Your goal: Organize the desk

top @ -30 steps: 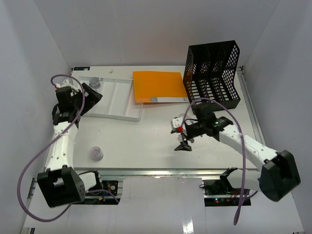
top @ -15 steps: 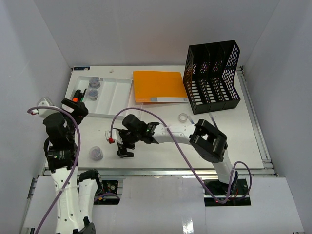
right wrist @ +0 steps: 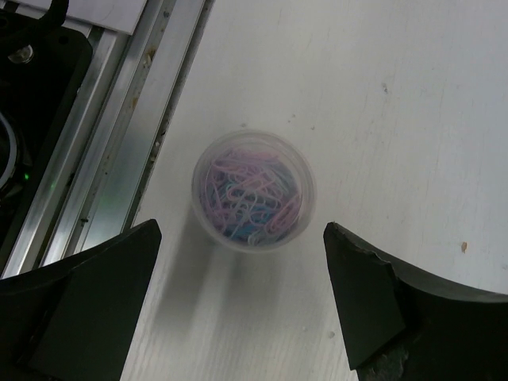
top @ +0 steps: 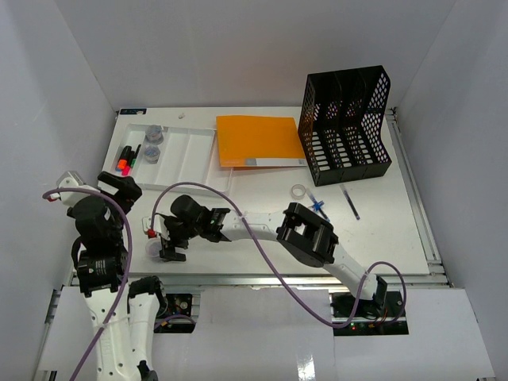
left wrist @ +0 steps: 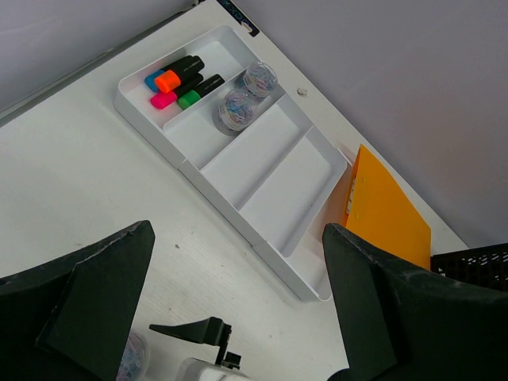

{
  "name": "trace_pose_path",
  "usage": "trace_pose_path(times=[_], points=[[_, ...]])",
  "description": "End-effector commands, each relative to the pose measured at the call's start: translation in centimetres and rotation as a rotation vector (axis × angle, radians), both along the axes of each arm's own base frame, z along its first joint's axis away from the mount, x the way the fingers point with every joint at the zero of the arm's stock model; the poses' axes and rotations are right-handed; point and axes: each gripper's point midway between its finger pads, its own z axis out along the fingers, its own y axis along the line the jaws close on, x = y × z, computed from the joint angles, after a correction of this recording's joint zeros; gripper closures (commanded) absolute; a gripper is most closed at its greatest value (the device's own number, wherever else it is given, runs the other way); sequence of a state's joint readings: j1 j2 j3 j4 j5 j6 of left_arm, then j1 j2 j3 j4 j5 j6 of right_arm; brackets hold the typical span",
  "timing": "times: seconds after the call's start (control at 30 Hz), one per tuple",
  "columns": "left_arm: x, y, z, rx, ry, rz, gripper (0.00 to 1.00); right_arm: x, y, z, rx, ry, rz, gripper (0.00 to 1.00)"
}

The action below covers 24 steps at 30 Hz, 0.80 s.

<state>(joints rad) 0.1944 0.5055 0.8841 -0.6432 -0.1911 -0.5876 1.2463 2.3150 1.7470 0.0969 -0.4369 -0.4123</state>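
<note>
Jaws on your right gripper (right wrist: 242,230) stand wide over the paperclip tub (right wrist: 252,190), lined up to grab it. Your left gripper (left wrist: 238,230) gapes, empty.

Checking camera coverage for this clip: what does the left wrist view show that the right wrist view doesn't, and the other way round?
Only the left wrist: the compartmented tray holding highlighters and two clip tubs, plus the orange folder beyond it. Only the right wrist: a clear top-down look at a loose tub of coloured paper clips, with the metal rail beside it. Both: the white desk.
</note>
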Motion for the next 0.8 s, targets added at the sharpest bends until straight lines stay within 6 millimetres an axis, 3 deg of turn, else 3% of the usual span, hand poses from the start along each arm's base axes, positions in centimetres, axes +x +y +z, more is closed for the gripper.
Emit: trace_pose_path(times=[0.0, 0.37, 0.47, 0.57, 0.73, 0.77], points=[[-0.4, -0.4, -0.6, -0.017, 0.015, -0.015, 0.02, -0.4, 2.5, 1.4, 0.066, 0.026, -0.002, 0.1], [-1.3, -1.0, -0.6, -0.037, 0.017, -0.027, 0.02, 0.4, 4.4, -0.2, 0.084, 0.009, -0.064, 0.07], [-1.4, -1.3, -0.6, -0.052, 0.013, -0.038, 0.02, 0.1, 4.0, -0.1, 0.092, 0.006, -0.052, 0.26], [-1.6, -1.7, -0.3, -0.061, 0.006, -0.053, 0.02, 0.0, 3.6, 0.7, 0.105, 0.008, -0.042, 0.58], [-1.5, -3.1, 2.2, -0.062, -0.037, -0.134, 0.02, 1.2, 1.5, 4.3, 0.129, 0.029, -0.054, 0.8], [-1.4, -3.5, 2.6, -0.06, -0.045, -0.157, 0.02, 2.4, 0.7, 4.9, 0.128, 0.032, -0.071, 0.83]])
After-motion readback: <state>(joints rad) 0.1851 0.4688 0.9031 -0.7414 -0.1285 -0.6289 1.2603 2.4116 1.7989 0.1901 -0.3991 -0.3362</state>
